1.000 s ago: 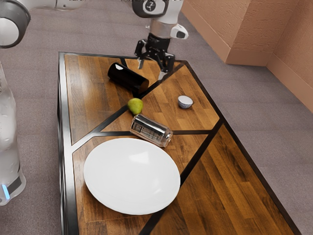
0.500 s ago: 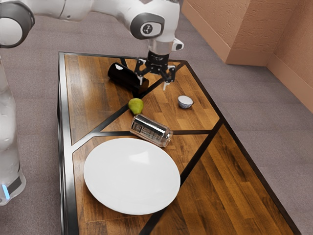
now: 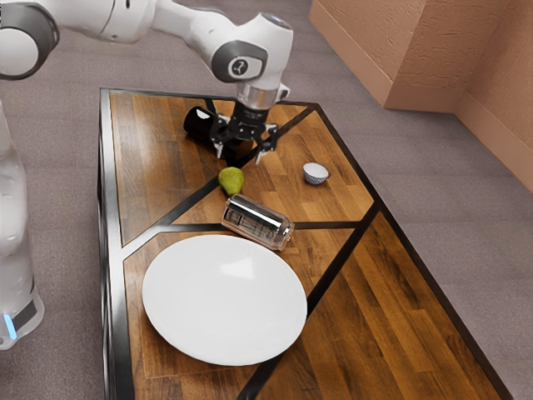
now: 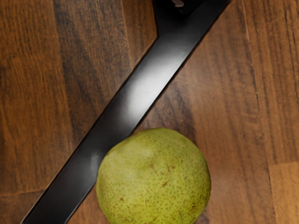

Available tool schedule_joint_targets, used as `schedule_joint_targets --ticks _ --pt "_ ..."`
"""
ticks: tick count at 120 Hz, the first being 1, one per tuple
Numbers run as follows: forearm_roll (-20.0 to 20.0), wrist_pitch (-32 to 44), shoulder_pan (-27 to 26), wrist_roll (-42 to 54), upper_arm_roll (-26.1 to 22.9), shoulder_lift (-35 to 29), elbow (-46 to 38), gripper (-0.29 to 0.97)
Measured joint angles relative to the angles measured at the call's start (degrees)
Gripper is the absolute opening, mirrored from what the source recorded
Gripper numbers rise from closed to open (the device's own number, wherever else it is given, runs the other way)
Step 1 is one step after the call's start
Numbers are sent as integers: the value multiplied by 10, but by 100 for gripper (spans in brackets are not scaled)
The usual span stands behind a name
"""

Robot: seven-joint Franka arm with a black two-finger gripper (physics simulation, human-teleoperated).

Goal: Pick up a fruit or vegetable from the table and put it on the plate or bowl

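A small green pear (image 3: 231,180) lies on the wooden table, just beyond a fallen metal can. In the wrist view the pear (image 4: 154,179) looms large under my hand, beside a black inlay strip (image 4: 126,112). My gripper (image 3: 241,151) hangs open a short way above and behind the pear, touching nothing. A big white plate (image 3: 224,297) rests near the table's front, toward the exterior view's left.
A silver can (image 3: 257,222) lies on its side between pear and plate. A black cylinder (image 3: 208,127) lies tipped just behind my gripper. A small white bowl (image 3: 316,173) stands toward the exterior view's right. The table's right front half is bare wood.
My arm has swung toward the exterior view's left and dropped lower, bringing the open gripper from beyond the black cylinder to just above the pear. Nothing on the table has moved.
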Motion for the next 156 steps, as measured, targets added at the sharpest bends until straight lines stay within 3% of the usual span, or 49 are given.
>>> schedule_joint_targets --ticks 83,137,156 --pt "-2 33 3 -60 2 95 14 68" --pt "-4 32 -3 -73 4 112 15 68" --pt "0 24 -1 -71 8 116 23 42"
